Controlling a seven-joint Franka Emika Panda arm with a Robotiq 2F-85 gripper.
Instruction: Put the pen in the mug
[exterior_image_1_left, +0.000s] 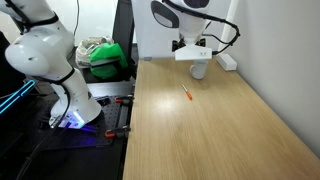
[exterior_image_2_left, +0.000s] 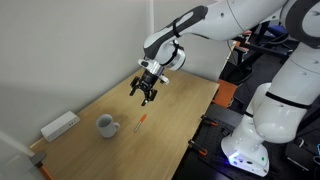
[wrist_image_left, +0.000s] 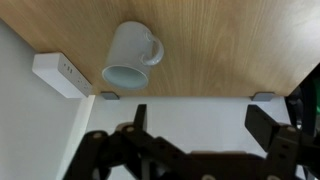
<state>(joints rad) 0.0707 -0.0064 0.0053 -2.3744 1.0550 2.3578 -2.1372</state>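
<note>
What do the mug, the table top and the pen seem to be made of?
The mug looks like glazed ceramic: smooth, pale grey-white, thick rim. The table top looks like wood or wood-pattern laminate: light grain lines, matt surface. The pen is probably plastic, orange-red, but too small to tell.

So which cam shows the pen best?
An exterior view: the pen lies clear and orange on the bare table. In an exterior view the pen shows too, fainter and thinner. The wrist view misses it.
</note>
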